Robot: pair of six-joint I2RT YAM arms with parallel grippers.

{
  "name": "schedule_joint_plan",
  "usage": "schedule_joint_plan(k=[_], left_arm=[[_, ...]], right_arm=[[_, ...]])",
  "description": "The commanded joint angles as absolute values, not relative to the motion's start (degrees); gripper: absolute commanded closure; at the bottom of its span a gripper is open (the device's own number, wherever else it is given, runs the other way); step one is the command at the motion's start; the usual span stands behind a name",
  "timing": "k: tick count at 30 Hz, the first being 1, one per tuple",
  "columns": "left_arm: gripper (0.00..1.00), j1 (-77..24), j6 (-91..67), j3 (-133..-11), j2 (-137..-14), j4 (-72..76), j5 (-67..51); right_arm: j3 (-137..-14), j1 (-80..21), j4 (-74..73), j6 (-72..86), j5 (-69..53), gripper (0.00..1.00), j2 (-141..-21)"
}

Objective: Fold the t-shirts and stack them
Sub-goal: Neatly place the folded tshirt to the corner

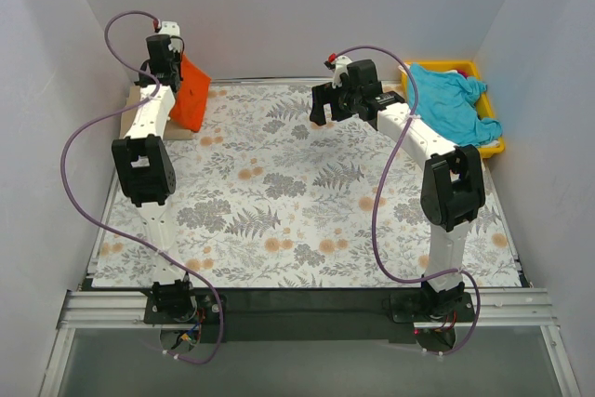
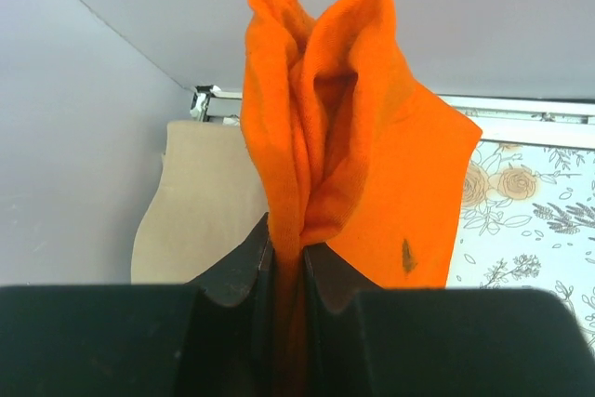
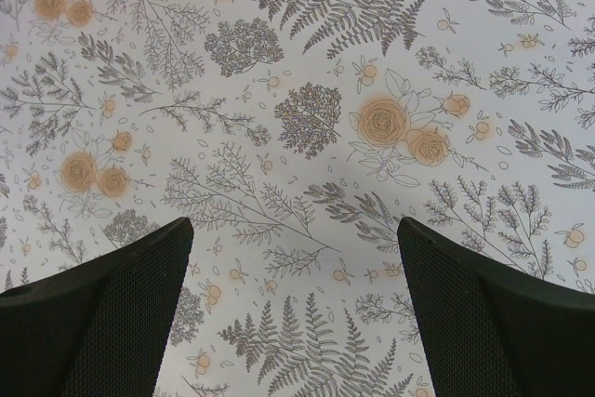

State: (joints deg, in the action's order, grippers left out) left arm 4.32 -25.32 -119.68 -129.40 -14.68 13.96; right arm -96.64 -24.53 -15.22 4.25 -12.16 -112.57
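An orange-red t-shirt (image 1: 191, 92) hangs bunched from my left gripper (image 1: 172, 70) at the table's far left corner. In the left wrist view the left gripper (image 2: 288, 246) is shut on a fold of this orange t-shirt (image 2: 372, 155). Below and behind it lies a tan t-shirt (image 2: 200, 211), flat against the far left edge. A turquoise t-shirt (image 1: 452, 102) lies crumpled in the yellow tray (image 1: 490, 149) at the far right. My right gripper (image 1: 327, 111) hovers above the far middle of the table. Its jaws (image 3: 293, 225) stand wide open with nothing between them.
A grey cloth printed with ferns and orange flowers (image 1: 307, 202) covers the table (image 3: 307, 118). White walls close in the left, back and right sides. Purple cables loop off both arms.
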Motion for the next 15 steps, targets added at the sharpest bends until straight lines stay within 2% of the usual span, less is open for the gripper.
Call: schedule_joint_plan(k=[1, 15], left_arm=[[1.00, 4.7, -24.6, -119.7, -125.1, -14.3, 14.4], [1.00, 8.4, -23.4, -124.3, -130.5, -14.5, 14.2]], right_arm=[[-97.2, -24.4, -14.2, 4.3, -12.8, 0.19, -112.4], [-97.2, -24.5, -14.4, 4.3, -13.1, 0.19, -113.2]])
